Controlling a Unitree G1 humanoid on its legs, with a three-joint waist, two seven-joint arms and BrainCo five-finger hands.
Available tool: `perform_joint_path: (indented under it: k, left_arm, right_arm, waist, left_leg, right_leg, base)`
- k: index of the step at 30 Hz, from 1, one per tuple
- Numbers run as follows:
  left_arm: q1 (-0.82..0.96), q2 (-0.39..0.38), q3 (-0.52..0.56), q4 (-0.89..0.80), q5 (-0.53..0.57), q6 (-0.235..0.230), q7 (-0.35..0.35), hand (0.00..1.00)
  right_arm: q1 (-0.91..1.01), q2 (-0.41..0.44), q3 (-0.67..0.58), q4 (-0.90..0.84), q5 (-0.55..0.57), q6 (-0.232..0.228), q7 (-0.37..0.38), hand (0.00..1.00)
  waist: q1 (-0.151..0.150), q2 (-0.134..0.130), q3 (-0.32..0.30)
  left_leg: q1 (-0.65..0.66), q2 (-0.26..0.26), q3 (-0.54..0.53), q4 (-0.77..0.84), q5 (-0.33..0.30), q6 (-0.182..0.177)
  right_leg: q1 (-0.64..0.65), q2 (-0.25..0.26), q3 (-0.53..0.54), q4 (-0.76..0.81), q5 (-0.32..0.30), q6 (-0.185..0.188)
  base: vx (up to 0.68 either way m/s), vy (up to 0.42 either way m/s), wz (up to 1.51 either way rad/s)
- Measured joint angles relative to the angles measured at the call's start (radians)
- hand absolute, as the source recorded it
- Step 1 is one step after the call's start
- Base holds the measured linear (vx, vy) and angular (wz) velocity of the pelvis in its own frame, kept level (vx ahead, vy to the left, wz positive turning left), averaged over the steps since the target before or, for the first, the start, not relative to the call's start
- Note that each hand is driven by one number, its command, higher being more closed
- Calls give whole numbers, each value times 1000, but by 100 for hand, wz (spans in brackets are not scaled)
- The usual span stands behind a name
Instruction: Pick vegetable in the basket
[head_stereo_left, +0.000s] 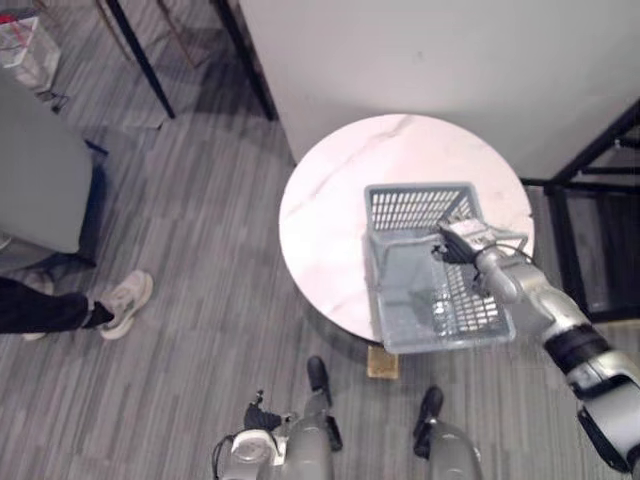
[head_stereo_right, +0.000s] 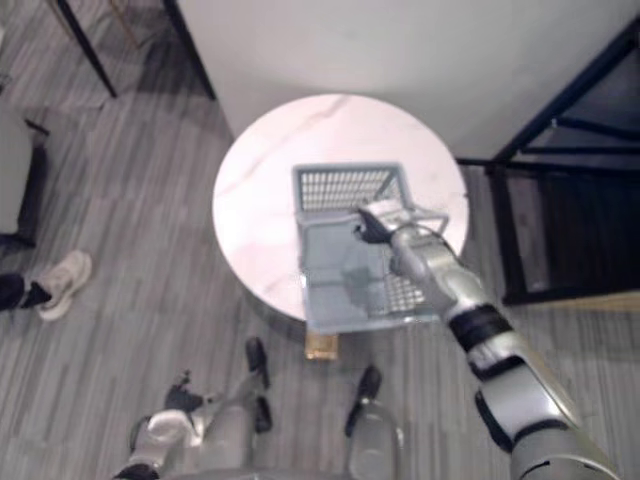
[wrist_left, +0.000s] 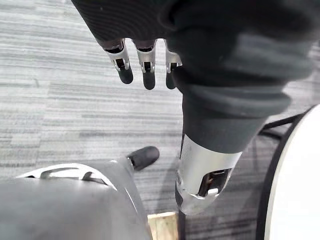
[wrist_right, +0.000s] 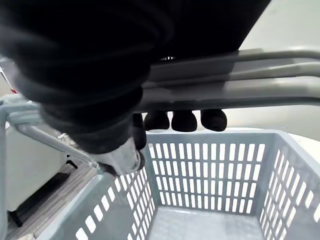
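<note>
Grey plank floor (head_stereo_left: 200, 250): a person's white shoe (head_stereo_left: 125, 303) far left, then the left hand (wrist_left: 148, 75) hanging loose-fingered, holding nothing. Over the round white marble table (head_stereo_left: 330, 200) hangs a grey-blue slotted plastic basket (head_stereo_left: 415, 208), the right hand (head_stereo_left: 462, 240) curled round its raised handles (wrist_right: 225, 80).

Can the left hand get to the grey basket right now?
Probably not yet: the left hand hangs open over the floor, short of the round table, while the basket hangs above it, its handles gripped by the right hand.
</note>
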Motion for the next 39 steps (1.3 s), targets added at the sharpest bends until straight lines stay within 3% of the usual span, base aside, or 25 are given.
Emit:
perform_joint_path:
  k: [10, 20, 26, 32, 37, 39]
  left_arm:
    - [50, 10, 37, -1, 71, 5, -38, 0]
    - [88, 8, 53, 2, 109, 15, -54, 0]
    - [136, -4, 57, 5, 109, 17, -62, 0]
    - [154, -6, 67, 25, 109, 21, -60, 0]
    - [142, 18, 24, 23, 114, 23, -57, 0]
    - [139, 38, 15, 22, 128, 20, -58, 0]
  right_arm:
    - [253, -162, -179, -234, -2, -55, 8, 100]
    - [569, -186, -239, -221, -4, -86, 15, 100]
    - [664, -148, -314, -137, -44, -97, 14, 100]
    - [675, -58, -373, -88, -53, -74, -11, 100]
    - [714, -4, -469, -89, -55, -51, -34, 100]
    - [744, 45, -524, -109, -55, -33, -50, 100]
  waist:
    - [-34, -44, -83]
    - [-69, -32, -115]
    - [-92, 9, -150]
    - [-94, 11, -153]
    - [-101, -30, -130]
    - [-120, -57, -129]
  left_leg:
    - [57, 5, 58, 5, -20, 0]
    - [102, 4, 60, 5, -35, -15]
    - [114, 5, 46, 2, -39, -18]
    - [140, -4, 87, 6, -60, -14]
    - [113, -38, 120, 97, -117, 26]
    - [96, -47, 162, 153, -165, 44]
  right_leg:
    - [40, 21, 54, -60, 21, 14]
    - [78, 25, 74, -86, 25, 15]
    - [110, 26, 56, -101, 27, 20]
    - [103, 18, 99, -98, 24, 27]
    - [58, -39, 141, -24, 30, 43]
    - [48, -58, 152, -43, 76, 56]
  base:
    - [36, 5, -16]
    - [24, 6, -7]
    - [-29, 7, 7]
    - [-36, 21, -18]
    - [-12, 80, -11]
    - [-19, 121, -37]
